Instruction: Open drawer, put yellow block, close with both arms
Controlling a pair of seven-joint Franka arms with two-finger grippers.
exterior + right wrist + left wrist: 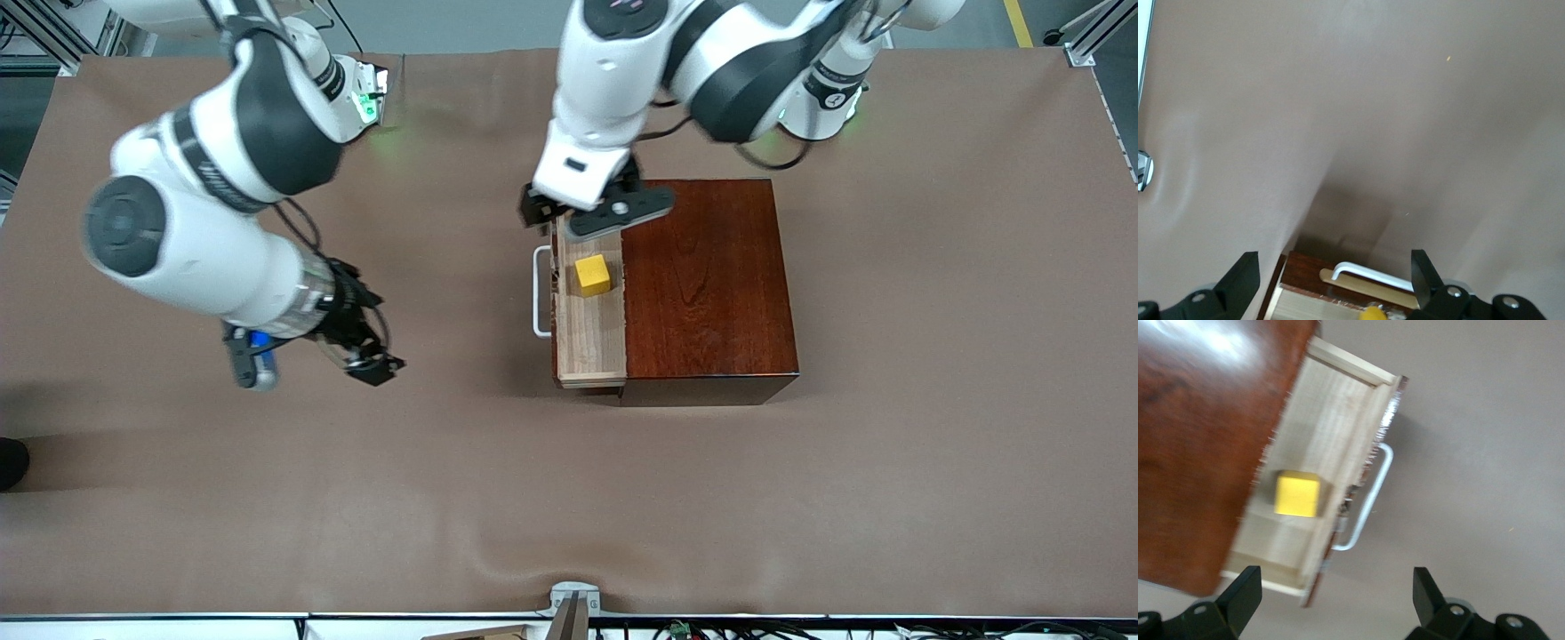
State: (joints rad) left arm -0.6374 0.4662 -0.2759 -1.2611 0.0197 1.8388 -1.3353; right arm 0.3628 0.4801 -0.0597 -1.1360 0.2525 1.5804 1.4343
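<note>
Nearest the front camera of the working parts, the right gripper [378, 356] hangs over bare brown table [569, 498] toward the right arm's end, well apart from the box, its fingers [1241, 280] spread wide and empty.

Farther up, the pale light-wood drawer [589, 333] with its white U-shaped bar handle [538, 293] stands pulled out of the glossy dark red-brown wooden box [707, 284]. The small bright yellow cube [593, 275] sits inside on the drawer floor.

Over the drawer's end farthest from the front camera hovers the left gripper [556, 209], fingers [1245, 590] wide apart, holding nothing.

The cube looks light and rigid, already placed. The drawer is stiff wood that should slide straight; judged from here, pushing flat on its dark front or the handle would close it, while the polished, probably slippery box likely needs steadying on its top or side.
</note>
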